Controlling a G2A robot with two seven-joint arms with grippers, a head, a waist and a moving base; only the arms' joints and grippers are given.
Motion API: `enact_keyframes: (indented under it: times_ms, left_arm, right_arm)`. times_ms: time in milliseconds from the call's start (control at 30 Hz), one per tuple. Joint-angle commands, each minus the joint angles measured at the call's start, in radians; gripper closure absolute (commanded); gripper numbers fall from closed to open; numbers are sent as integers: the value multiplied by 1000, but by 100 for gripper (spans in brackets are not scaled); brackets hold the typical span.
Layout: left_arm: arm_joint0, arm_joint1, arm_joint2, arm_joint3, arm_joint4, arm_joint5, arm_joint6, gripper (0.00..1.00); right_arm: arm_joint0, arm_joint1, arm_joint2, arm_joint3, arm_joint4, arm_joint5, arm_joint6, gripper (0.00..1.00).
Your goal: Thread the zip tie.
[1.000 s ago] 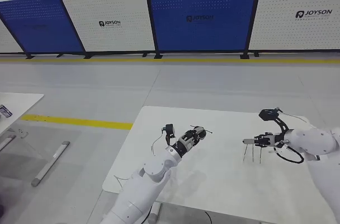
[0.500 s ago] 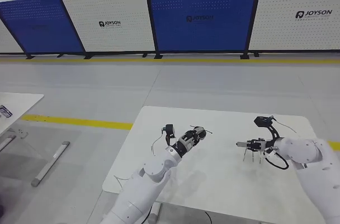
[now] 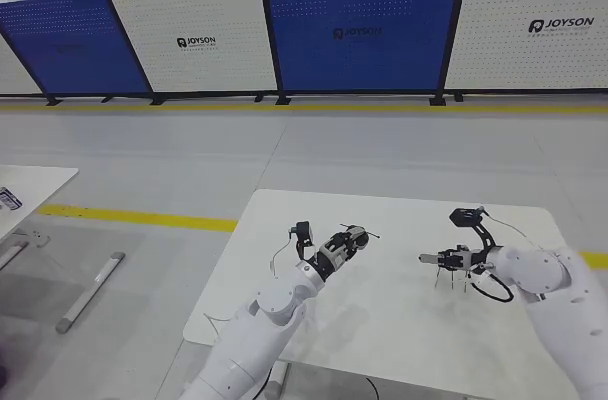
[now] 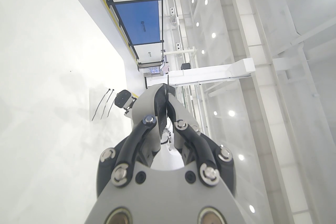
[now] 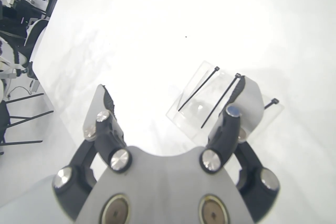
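Left gripper pinches one zip tie; right gripper, spread wide over the spare ties, seems mid pick-up, next needing a fine descent onto one strap

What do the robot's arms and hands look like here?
The left arm and right arm are smooth white shells. The left hand and right hand each have a silver base, black linkages with round silver fasteners, and black ribbed pads. A black cable loops by the right wrist.
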Motion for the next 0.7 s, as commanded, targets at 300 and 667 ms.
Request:
enact_keyframes:
  times_ms: [300,667]
  left_arm:
    - [0,0,0,0,0,0,0,100]
    - [0,0,0,0,0,0,0,100]
  right_arm:
    - [-78,31,89,-72,39,56,-8,25]
    - [-64,31,81,-65,33,153,1,55]
